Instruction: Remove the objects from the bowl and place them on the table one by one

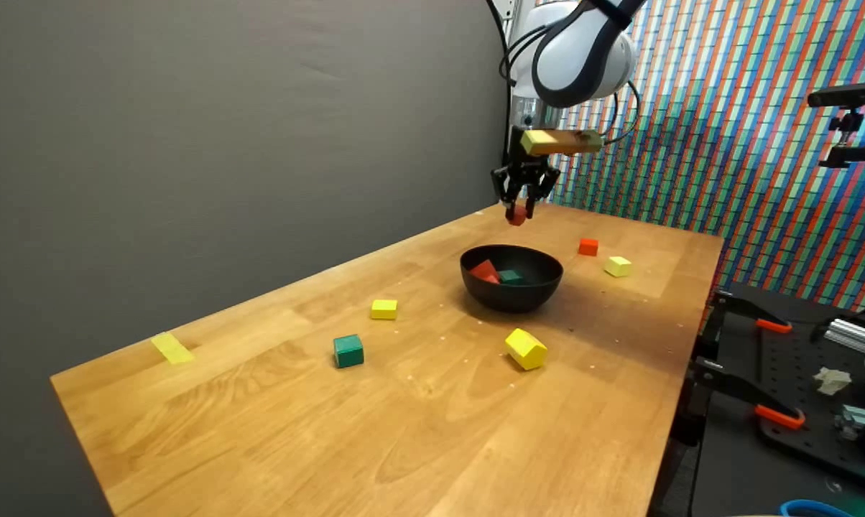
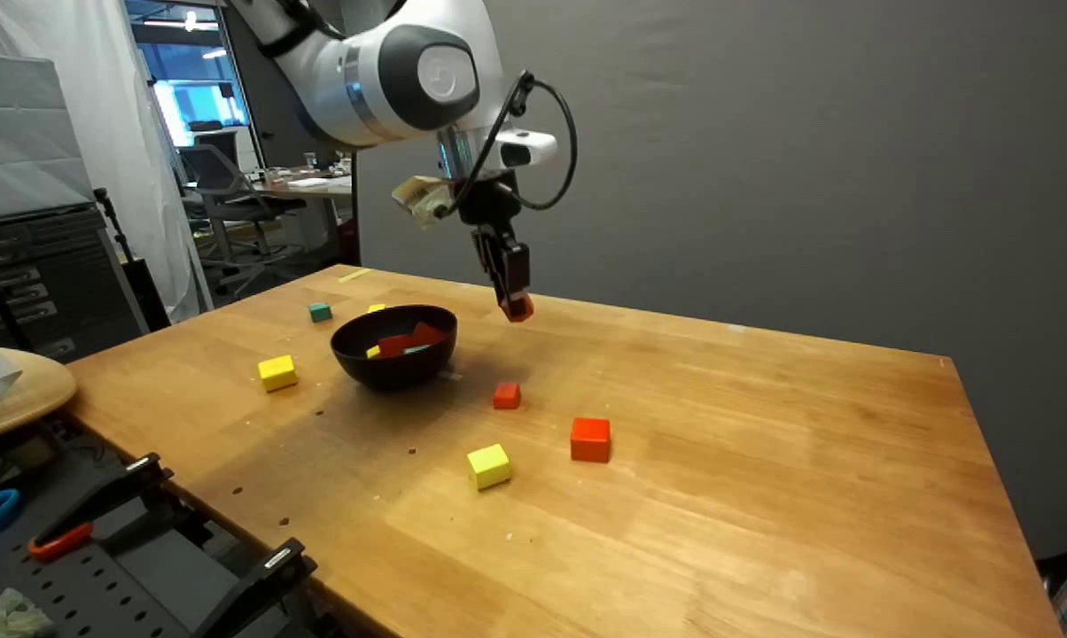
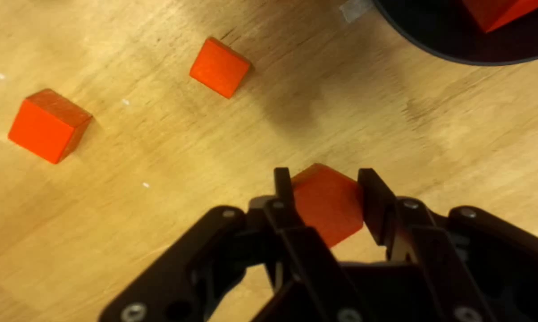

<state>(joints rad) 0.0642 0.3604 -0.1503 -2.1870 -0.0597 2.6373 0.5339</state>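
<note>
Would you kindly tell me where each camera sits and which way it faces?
Exterior view: near the end of the table with yellow tape, looking along it; arm and pincer show.
Exterior view: nearer the opposite end, looking diagonally toward the gray backdrop; arm and pincer show.
Wrist view: on the arm, facing down; pincer fingers and held red block show.
Both exterior views share the bowl.

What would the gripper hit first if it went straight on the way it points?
Likely the table, touched first by the red block the gripper holds; the bowl looks off to the side, though depth is unclear.
</note>
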